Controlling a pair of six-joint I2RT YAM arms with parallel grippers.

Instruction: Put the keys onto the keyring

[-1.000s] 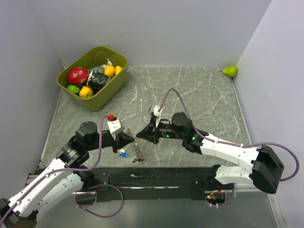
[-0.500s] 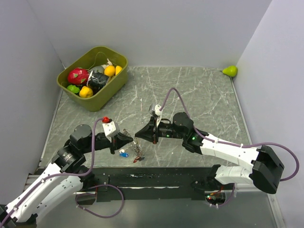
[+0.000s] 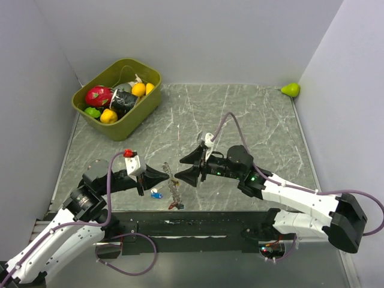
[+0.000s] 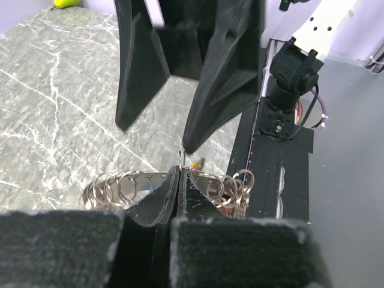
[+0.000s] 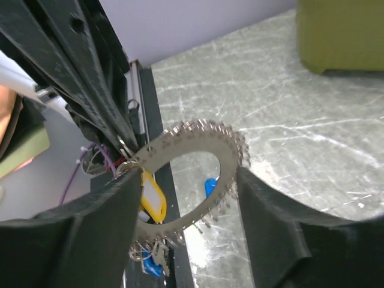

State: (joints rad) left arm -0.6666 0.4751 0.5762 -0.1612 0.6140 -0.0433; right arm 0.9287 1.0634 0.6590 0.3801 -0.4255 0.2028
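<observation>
The keyring [image 5: 223,146], a flat silvery loop fringed with small split rings, hangs in the air from my left gripper [image 4: 180,173], which is shut on its edge. A yellow tag [image 5: 152,201] and a blue tag [image 5: 153,267] dangle from its lower part. My right gripper [image 5: 187,174] is open, its fingers [image 4: 225,78] to the right of the loop without touching it. In the top view the keyring [image 3: 174,187] hangs between the left gripper [image 3: 168,172] and the right gripper [image 3: 191,167]. One blue key [image 3: 156,194] lies on the table below.
A green bin [image 3: 141,109] of toy fruit stands at the back left. A green pear [image 3: 291,90] lies in the far right corner. A small red piece [image 3: 175,206] hangs from the keyring above the table's black front edge [image 3: 198,225].
My right gripper has opened, let go of the keyring and drawn back a little to the right. The left gripper kept its grip and shifted slightly.
</observation>
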